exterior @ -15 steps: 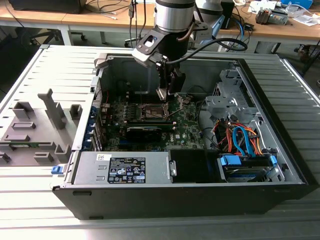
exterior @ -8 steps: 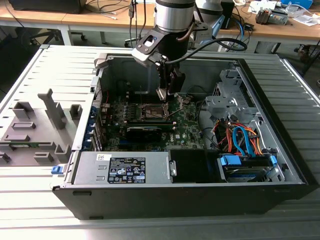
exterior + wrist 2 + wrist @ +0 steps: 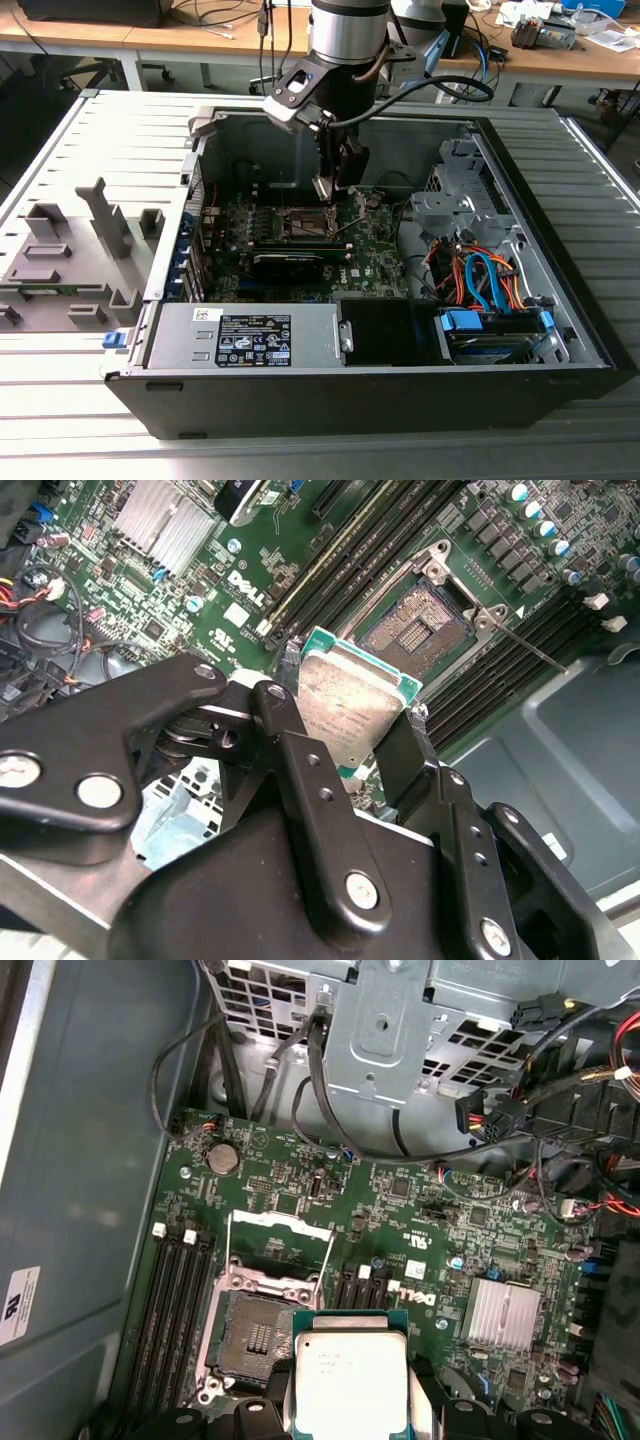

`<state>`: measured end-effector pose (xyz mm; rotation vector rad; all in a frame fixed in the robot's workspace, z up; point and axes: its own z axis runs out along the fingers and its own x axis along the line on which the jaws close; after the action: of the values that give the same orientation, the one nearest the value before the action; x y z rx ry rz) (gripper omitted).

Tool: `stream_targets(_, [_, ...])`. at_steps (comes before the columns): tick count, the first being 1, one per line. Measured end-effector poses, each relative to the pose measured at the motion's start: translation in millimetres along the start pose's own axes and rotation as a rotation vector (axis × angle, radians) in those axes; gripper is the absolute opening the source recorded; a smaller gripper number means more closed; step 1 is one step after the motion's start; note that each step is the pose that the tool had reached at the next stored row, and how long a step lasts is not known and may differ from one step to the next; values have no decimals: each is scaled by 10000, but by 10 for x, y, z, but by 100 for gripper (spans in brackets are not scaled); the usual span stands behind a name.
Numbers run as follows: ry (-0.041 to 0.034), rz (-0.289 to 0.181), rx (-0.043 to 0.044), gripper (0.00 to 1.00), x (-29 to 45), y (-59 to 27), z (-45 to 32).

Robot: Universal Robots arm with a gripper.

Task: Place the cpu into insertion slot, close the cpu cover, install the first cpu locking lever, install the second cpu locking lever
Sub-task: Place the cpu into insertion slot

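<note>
While I hover upper centre in the exterior view, my gripper [image 3: 333,188] clamps the cpu [image 3: 350,1380]. The insertion slot [image 3: 255,1338] sits near it, bare.

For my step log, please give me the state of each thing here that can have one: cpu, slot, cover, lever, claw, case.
cpu: held in the claw, not yet in the slot.
insertion slot: empty, uncovered.
cpu cover: swung open.
locking lever: released, sticking out from the slot.
claw: shut on the cpu.
computer case: open, its inside exposed.
</note>
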<state>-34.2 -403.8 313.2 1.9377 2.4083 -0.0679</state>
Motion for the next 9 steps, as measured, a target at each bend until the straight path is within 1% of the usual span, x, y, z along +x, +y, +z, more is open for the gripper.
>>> stream_targets(9, [-24,156,16,54,0,0,0])
